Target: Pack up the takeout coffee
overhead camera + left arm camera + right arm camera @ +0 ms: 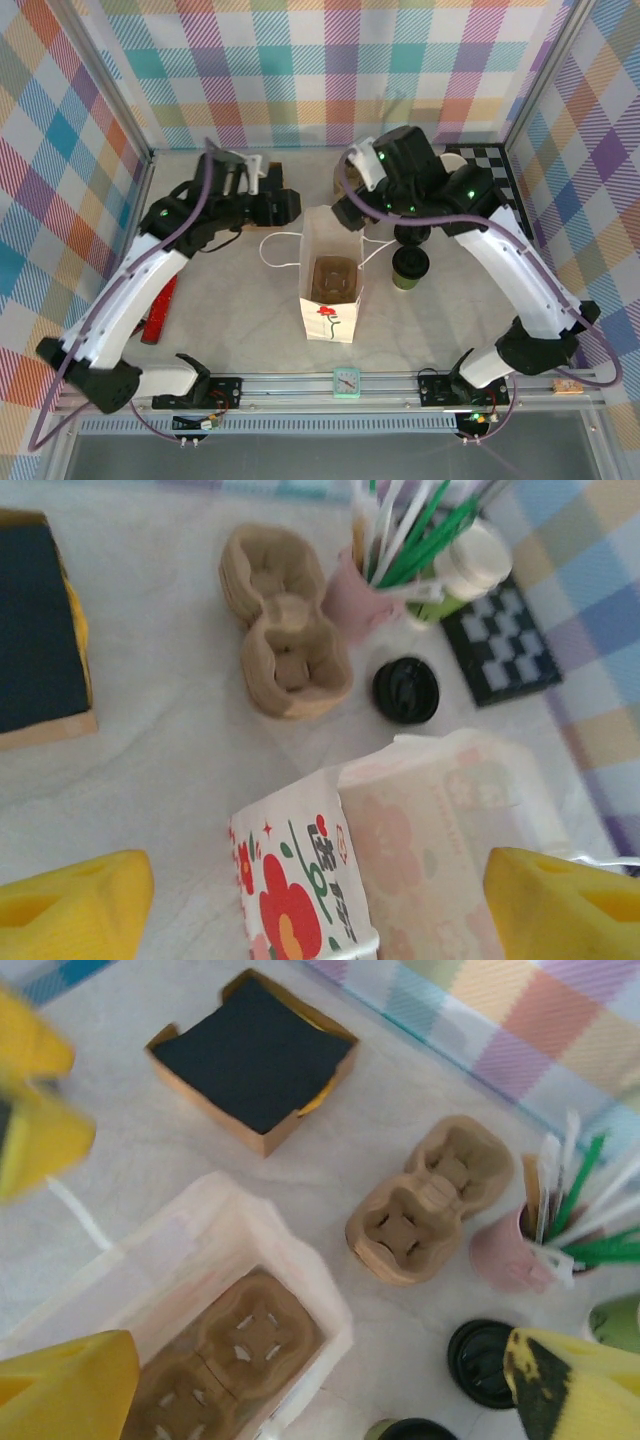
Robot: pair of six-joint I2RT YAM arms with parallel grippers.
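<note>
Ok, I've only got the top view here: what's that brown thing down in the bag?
Observer: A cup carrier, lying flat in the bag, both its slots empty.
Operator: And what's behind it?
Observer: A second carrier on the table, right beside a pink cup of straws.

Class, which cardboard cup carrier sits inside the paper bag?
The near carrier, framed by the bag's walls; the far carrier lies outside, beside the pink cup.
</note>
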